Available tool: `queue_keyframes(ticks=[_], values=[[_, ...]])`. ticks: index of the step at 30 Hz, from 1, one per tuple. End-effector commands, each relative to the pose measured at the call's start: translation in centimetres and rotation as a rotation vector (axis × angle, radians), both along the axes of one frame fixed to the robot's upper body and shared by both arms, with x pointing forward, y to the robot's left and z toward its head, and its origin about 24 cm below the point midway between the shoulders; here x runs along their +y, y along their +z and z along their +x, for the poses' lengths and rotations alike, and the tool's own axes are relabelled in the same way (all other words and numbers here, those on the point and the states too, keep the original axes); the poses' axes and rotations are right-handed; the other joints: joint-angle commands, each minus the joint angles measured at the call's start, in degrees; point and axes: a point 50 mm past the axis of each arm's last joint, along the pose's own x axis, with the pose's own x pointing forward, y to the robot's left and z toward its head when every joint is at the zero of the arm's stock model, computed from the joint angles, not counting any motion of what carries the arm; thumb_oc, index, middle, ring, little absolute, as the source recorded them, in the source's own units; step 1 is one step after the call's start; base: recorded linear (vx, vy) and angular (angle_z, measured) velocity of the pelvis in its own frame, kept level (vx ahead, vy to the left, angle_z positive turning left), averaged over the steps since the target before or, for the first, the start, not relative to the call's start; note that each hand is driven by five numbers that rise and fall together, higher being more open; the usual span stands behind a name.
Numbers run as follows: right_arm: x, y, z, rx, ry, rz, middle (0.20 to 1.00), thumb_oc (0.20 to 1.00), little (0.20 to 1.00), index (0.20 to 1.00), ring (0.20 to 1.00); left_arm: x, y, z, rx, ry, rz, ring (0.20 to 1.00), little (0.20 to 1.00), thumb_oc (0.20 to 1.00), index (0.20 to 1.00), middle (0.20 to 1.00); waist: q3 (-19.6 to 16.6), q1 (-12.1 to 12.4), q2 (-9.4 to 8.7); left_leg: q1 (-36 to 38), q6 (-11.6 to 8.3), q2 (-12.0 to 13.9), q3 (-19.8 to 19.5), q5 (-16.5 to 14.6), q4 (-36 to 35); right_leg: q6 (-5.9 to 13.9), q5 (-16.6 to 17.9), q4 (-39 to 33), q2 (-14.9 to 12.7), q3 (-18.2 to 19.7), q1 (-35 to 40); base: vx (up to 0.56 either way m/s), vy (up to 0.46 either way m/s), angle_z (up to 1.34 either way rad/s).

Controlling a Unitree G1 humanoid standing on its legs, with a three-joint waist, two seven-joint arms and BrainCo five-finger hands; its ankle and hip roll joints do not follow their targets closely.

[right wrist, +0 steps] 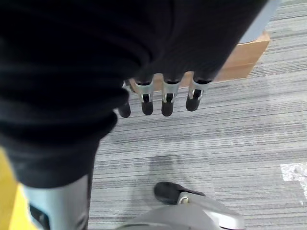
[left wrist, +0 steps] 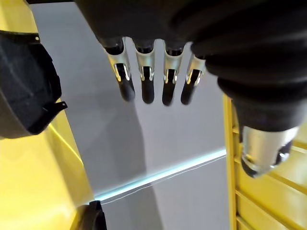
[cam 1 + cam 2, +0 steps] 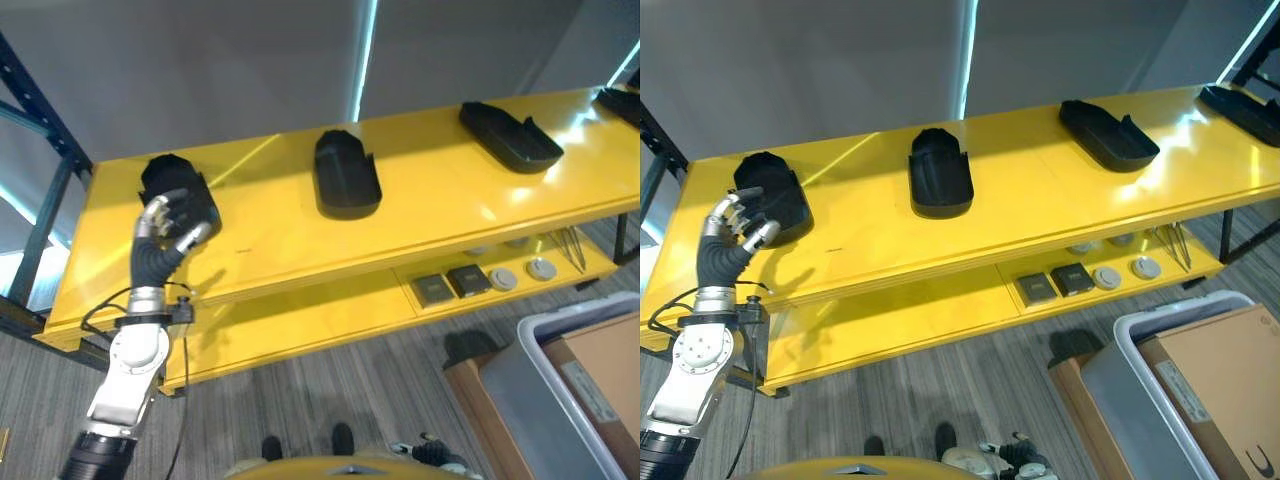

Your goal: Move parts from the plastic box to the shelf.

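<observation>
Several black moulded parts lie in a row on the yellow shelf's top board (image 3: 440,200): one at the left end (image 3: 180,185), one in the middle (image 3: 347,172), one further right (image 3: 510,135), another at the far right edge (image 3: 620,103). My left hand (image 3: 170,225) is raised just in front of the left-end part (image 2: 24,86), fingers (image 2: 146,81) partly curled and holding nothing. The grey plastic box (image 3: 545,365) stands on the floor at the lower right. My right hand's fingers (image 1: 165,98) hang relaxed over the carpet, empty.
A cardboard box (image 3: 600,365) sits inside the plastic box. The lower yellow shelf (image 3: 300,320) carries dark square pieces (image 3: 450,283) and round discs (image 3: 520,273). A blue rack post (image 3: 40,110) rises at the left. Grey panels stand behind the shelf.
</observation>
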Motion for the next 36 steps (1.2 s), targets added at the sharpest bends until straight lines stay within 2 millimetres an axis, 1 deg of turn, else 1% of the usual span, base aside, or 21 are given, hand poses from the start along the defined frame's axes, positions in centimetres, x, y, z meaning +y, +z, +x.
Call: queue_keyframes(ticks=[1,4,5,6,7,8,11,12,14,18,19,20,21,23,24,26,28,32,33,34,36], values=[[0.4,-0.2,-0.1,-0.005,-0.093,0.008,1.000,1.000,1.000,1.000,1.000,-0.9,1.6,0.0,-0.104,-0.083,0.019,1.000,1.000,1.000,1.000,1.000,-1.83,-0.16,-2.53,1.45,-3.54,5.09,-3.83,-2.23,-0.09,6.20,-3.59,1.35,-5.96,2.36,0.41,-0.02,0.022,0.20],[0.4,-0.2,-0.1,-0.005,-0.093,0.008,1.000,1.000,1.000,1.000,1.000,-0.9,1.6,0.0,-0.104,-0.083,0.019,1.000,1.000,1.000,1.000,1.000,-1.83,-0.15,-2.53,1.46,-3.54,5.09,-3.82,-2.23,-0.09,6.20,-3.59,1.35,-5.96,2.36,0.41,-0.02,0.008,0.05],[0.7,-0.1,0.5,-0.034,-0.121,0.017,1.000,1.000,1.000,1.000,1.000,-1.2,0.2,-0.5,-0.038,-0.105,0.082,1.000,1.000,1.000,1.000,1.000,-1.96,0.63,-3.08,1.37,-3.02,4.64,-4.31,-1.97,-0.03,6.31,-3.24,1.86,-6.22,2.37,0.12,-0.05,0.011,-0.01],[1.1,-0.2,0.4,-0.032,-0.129,0.024,1.000,1.000,1.000,1.000,1.000,-1.0,-0.9,-0.8,-0.001,-0.075,0.167,1.000,1.000,1.000,1.000,1.000,-2.05,1.24,-3.50,1.56,-2.84,4.38,-4.49,-2.15,0.18,6.44,-3.40,1.97,-6.43,2.26,0.56,-0.05,0.012,-0.01],[1.1,-0.2,0.3,-0.030,-0.139,0.022,1.000,1.000,1.000,1.000,1.000,-0.6,-1.5,-1.0,0.018,-0.045,0.227,1.000,1.000,1.000,1.000,1.000,-2.10,1.58,-3.61,1.69,-2.76,4.33,-4.69,-2.20,0.26,6.44,-3.53,1.99,-6.51,2.10,0.81,0.00,0.000,0.00],[1.3,-0.3,0.0,-0.033,-0.164,0.018,1.000,1.000,1.000,1.000,1.000,0.4,-2.2,-1.6,0.032,0.014,0.355,1.000,1.000,1.000,1.000,1.000,-2.02,2.29,-3.71,1.85,-2.68,4.19,-5.07,-2.30,0.37,6.52,-3.82,2.22,-6.56,1.81,1.13,0.00,0.000,0.00],[1.5,-0.4,-0.4,-0.031,-0.184,0.013,1.000,1.000,1.000,1.000,1.000,1.5,-2.8,-2.2,0.054,0.069,0.426,1.000,1.000,1.000,1.000,1.000,-1.87,2.77,-3.79,2.00,-2.65,4.19,-5.45,-2.27,0.47,6.48,-3.92,2.36,-6.59,1.52,1.43,-0.01,-0.007,0.04],[1.3,-0.4,-0.9,-0.032,-0.213,0.007,1.000,1.000,1.000,1.000,1.000,1.7,-2.9,-2.7,0.039,0.030,0.580,1.000,1.000,1.000,1.000,1.000,-1.70,2.89,-3.62,2.02,-2.72,4.37,-5.56,-2.19,0.50,6.49,-4.05,2.39,-6.48,1.25,1.59,-0.02,-0.019,0.05],[0.8,-0.5,-1.9,-0.005,-0.230,-0.015,1.000,1.000,1.000,1.000,1.000,1.3,-3.0,-3.4,0.024,-0.046,0.685,1.000,1.000,1.000,1.000,1.000,-1.56,2.75,-3.41,1.96,-2.93,4.61,-5.54,-2.07,0.56,6.56,-4.26,2.38,-6.29,0.99,1.66,-0.02,-0.015,0.16],[0.0,-0.5,-2.4,0.028,-0.170,-0.055,1.000,1.000,1.000,1.000,1.000,-1.0,-2.3,-3.4,-0.013,-0.212,0.654,1.000,1.000,1.000,1.000,1.000,-2.00,1.72,-3.15,1.93,-3.09,4.90,-5.50,-1.93,0.37,6.56,-4.40,2.22,-6.13,1.04,1.61,0.00,-0.014,0.10],[0.0,-0.5,-2.4,0.028,-0.172,-0.056,1.000,1.000,1.000,1.000,1.000,-1.1,-2.3,-3.4,-0.013,-0.214,0.653,1.000,1.000,1.000,1.000,1.000,-1.99,1.83,-3.12,1.91,-3.09,4.91,-5.48,-1.94,0.38,6.55,-4.40,2.23,-6.11,1.05,1.58,0.00,0.000,0.00],[-0.5,-0.3,-2.1,0.019,-0.144,-0.071,1.000,1.000,1.000,1.000,1.000,-3.0,-1.2,-3.1,-0.062,-0.335,0.605,1.000,1.000,1.000,1.000,1.000,-2.23,0.47,-2.83,1.94,-3.22,5.05,-4.99,-1.79,0.26,6.55,-4.29,2.20,-6.01,1.50,1.28,0.00,0.000,0.00],[-0.6,-0.3,-2.1,0.023,-0.124,-0.077,1.000,1.000,1.000,1.000,1.000,-3.9,-1.0,-3.0,-0.072,-0.392,0.618,1.000,1.000,1.000,1.000,1.000,-2.37,-0.04,-2.71,2.04,-3.26,5.16,-4.66,-1.82,0.11,6.56,-4.18,2.10,-5.98,1.82,1.12,0.00,0.000,0.00],[-0.5,-0.3,-2.1,0.032,-0.097,-0.077,1.000,1.000,1.000,1.000,1.000,-4.6,-0.9,-2.8,-0.080,-0.446,0.640,1.000,1.000,1.000,1.000,1.000,-2.59,-0.64,-2.56,2.15,-3.31,5.24,-4.25,-1.89,-0.02,6.58,-4.11,2.02,-5.93,2.09,1.00,0.03,0.004,-0.10],[-0.2,-0.3,-1.6,0.034,-0.045,-0.078,1.000,1.000,1.000,1.000,1.000,-5.8,-1.2,-2.5,-0.055,-0.516,0.622,1.000,1.000,1.000,1.000,1.000,-3.09,-1.85,-2.38,2.68,-3.38,5.42,-3.55,-2.58,-0.09,6.57,-4.45,1.94,-5.75,2.79,1.13,0.02,0.000,-0.15],[-0.2,-0.1,-0.8,0.010,-0.047,-0.073,1.000,1.000,1.000,1.000,1.000,-6.8,-1.8,-2.3,0.000,-0.596,0.551,1.000,1.000,1.000,1.000,1.000,-3.14,-2.50,-2.19,2.52,-3.40,5.47,-2.91,-2.08,-0.09,6.44,-4.02,2.24,-5.70,3.47,0.41,0.01,0.002,-0.28],[0.2,-0.1,0.0,-0.008,-0.022,-0.055,1.000,1.000,1.000,1.000,1.000,-7.0,-4.3,-2.3,0.150,-0.644,0.482,1.000,1.000,1.000,1.000,1.000,-3.26,-3.35,-1.93,2.97,-3.37,5.58,-2.16,-2.71,-0.09,6.46,-4.16,2.27,-5.60,4.20,0.19,0.04,0.011,-0.35],[0.4,0.1,0.8,-0.035,-0.029,-0.045,1.000,1.000,1.000,1.000,1.000,-4.8,-11.4,-3.7,0.482,-0.611,0.564,1.000,1.000,1.000,1.000,1.000,-2.76,-3.42,-1.50,3.18,-3.25,5.49,-1.50,-2.79,-0.09,6.47,-3.95,2.33,-5.54,4.80,0.03,-0.01,0.020,-0.19],[0.3,0.1,0.8,-0.035,-0.029,-0.045,1.000,1.000,1.000,1.000,1.000,-4.8,-11.5,-3.7,0.481,-0.611,0.563,1.000,1.000,1.000,1.000,1.000,-2.77,-3.43,-1.46,3.21,-3.25,5.49,-1.49,-2.80,-0.09,6.48,-3.96,2.32,-5.54,4.81,0.06,0.00,0.031,-0.11],[0.3,0.1,0.7,-0.029,-0.027,-0.045,1.000,1.000,1.000,1.000,1.000,-3.2,-14.3,-4.9,0.662,-0.562,0.517,1.000,1.000,1.000,1.000,1.000,-2.58,-3.29,-1.32,3.22,-3.17,5.38,-1.45,-2.67,-0.09,6.47,-3.86,2.53,-5.59,4.95,-0.02,0.00,0.033,-0.04],[-0.1,0.0,0.0,0.007,-0.026,-0.056,1.000,1.000,1.000,1.000,1.000,-1.8,-17.4,-6.5,0.829,-0.508,0.507,1.000,1.000,1.000,1.000,1.000,-2.54,-3.27,-1.02,3.33,-3.06,5.26,-1.58,-2.74,-0.09,6.54,-3.89,2.55,-5.73,4.77,0.13,0.00,0.041,0.01]])
